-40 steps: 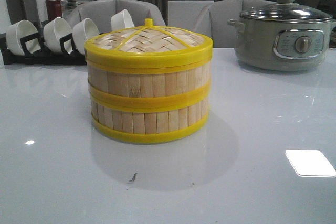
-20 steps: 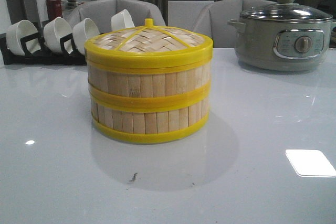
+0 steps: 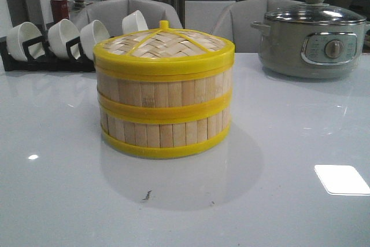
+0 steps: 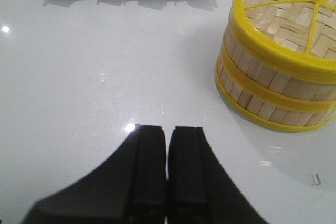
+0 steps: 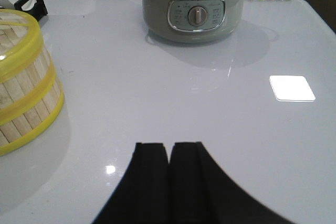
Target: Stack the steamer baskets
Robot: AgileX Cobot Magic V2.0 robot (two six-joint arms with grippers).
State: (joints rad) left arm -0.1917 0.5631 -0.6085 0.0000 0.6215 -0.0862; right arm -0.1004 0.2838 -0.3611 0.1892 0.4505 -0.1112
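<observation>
On the glossy white table (image 3: 69, 201), stacked steamer baskets (image 3: 165, 108) stand; both tools (image 4: 168, 174) (image 5: 169, 179) together.

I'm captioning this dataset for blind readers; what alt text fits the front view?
Two steamer baskets stand stacked at the centre of a glossy white table, closed by a woven lid. Behind, a rack of white cups sits at the left and a grey pot at the right; no arms appear.

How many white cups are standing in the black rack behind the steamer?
4 can be seen in the front view, all in the black rack at the far left: first cup, second, third, fourth, partly behind the steamer lid. More may be hidden.
</observation>
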